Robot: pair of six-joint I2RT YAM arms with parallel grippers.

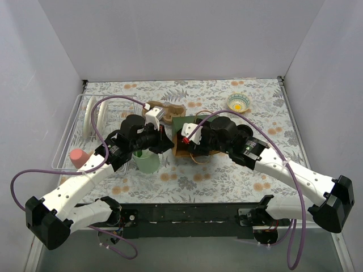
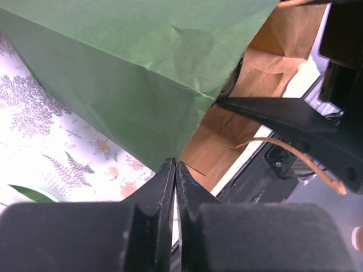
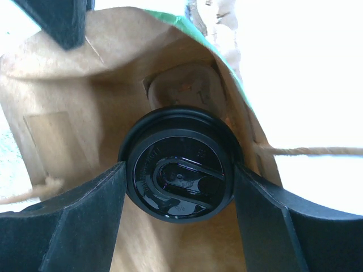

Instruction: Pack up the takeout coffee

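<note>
The takeout coffee shows in the right wrist view by its round black lid [image 3: 180, 173]; its brown body is hidden behind the lid. My right gripper [image 3: 180, 181] is shut on it, one finger on each side of the lid, inside a paper bag [image 3: 68, 113] that is green outside and brown inside. In the top view the bag [image 1: 182, 122] lies mid-table with its mouth toward my right gripper [image 1: 193, 141], and the cup is hidden there. My left gripper [image 2: 174, 164] is shut on the edge of the bag [image 2: 142, 73] at its mouth.
A mint-green cup [image 1: 146, 161] stands just left of the bag under my left arm. A pink cup [image 1: 78, 157] and white plates [image 1: 89, 116] sit in a wire rack at the left. A small patterned bowl [image 1: 239, 102] is at the back right. A brown cup carrier lies behind the bag.
</note>
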